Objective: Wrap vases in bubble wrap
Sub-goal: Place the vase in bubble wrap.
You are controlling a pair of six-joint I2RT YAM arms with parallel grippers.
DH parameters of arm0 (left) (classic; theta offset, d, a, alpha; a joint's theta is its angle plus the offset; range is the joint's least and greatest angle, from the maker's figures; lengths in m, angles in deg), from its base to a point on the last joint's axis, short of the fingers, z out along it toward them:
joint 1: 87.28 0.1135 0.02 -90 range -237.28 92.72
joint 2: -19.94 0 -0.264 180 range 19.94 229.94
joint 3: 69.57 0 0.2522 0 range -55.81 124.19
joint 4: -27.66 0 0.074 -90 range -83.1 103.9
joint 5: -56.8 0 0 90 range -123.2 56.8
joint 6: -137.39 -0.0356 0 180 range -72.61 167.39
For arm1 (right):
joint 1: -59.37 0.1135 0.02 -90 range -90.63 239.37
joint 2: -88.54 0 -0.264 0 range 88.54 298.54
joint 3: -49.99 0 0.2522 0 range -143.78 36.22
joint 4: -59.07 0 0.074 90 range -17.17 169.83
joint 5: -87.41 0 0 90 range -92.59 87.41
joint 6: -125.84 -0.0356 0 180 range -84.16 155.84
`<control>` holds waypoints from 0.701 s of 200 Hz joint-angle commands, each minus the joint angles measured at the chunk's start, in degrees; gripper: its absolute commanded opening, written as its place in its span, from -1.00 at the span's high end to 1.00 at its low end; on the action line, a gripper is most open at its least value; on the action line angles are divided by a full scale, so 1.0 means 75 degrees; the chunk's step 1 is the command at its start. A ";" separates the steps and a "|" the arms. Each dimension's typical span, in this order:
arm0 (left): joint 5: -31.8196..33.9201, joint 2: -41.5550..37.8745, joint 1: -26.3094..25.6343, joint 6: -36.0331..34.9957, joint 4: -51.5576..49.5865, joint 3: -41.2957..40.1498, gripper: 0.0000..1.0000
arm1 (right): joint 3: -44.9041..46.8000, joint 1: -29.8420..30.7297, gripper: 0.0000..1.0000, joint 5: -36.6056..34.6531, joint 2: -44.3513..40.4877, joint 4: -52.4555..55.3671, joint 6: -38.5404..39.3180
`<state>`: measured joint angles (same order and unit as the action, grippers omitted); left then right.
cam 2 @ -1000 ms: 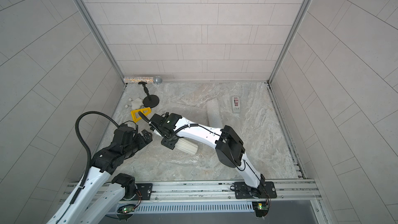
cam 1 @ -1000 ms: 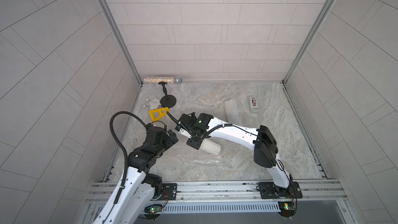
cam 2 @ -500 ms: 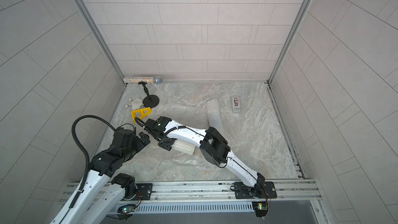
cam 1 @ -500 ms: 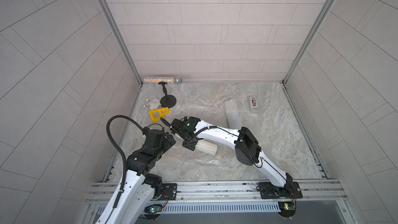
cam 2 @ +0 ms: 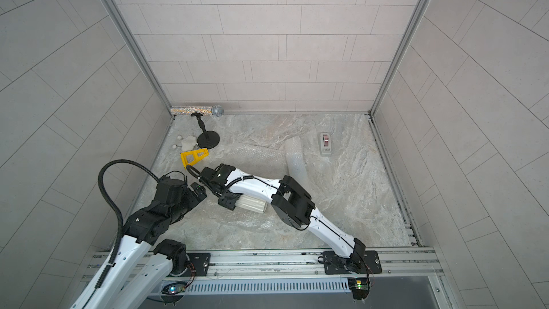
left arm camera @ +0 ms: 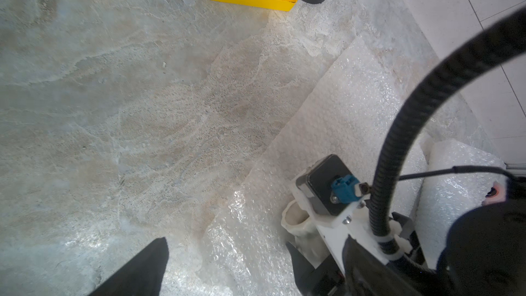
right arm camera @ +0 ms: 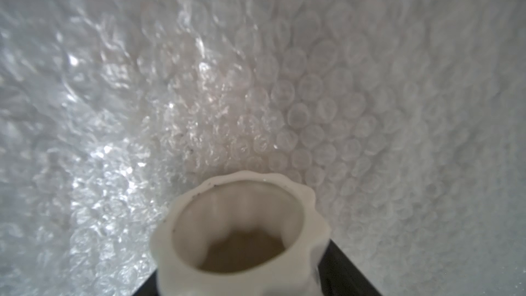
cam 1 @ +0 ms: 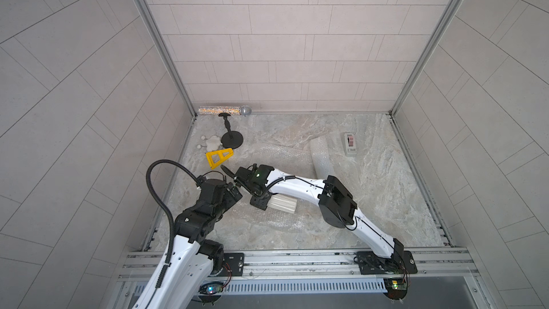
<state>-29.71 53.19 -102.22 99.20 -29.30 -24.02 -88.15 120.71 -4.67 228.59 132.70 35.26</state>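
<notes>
A lab test cell: tiled walls [cam 1: 267, 40], aluminium rail [cam 1: 297, 260].

The left arm [cam 1: 190, 233] rises from its base at 7 o'clock and leans toward 1 o'clock. The left gripper [left arm camera: 219, 269] has its jaws wide apart. The right arm [cam 1: 335, 203] reaches low from 5 o'clock toward 10 o'clock, with the elbow bent. The right gripper [cam 1: 261, 202] sits just at 6 o'clock of its wrist, and it holds the white vase.

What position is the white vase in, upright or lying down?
Lying down: in a top view the white vase shows its ribbed side lengthwise on the bubble wrap.
</notes>
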 commanded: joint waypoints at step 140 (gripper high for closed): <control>-0.1071 -0.0834 0.0046 -0.0078 -0.1115 0.0401 -1.00 | 0.6708 0.1352 -0.50 -0.0447 -0.5267 -0.4485 -0.1315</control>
<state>-35.72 48.76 -102.17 98.00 -34.53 -20.72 -43.59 127.75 -6.38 188.88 108.01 29.21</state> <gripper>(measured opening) 0.993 0.762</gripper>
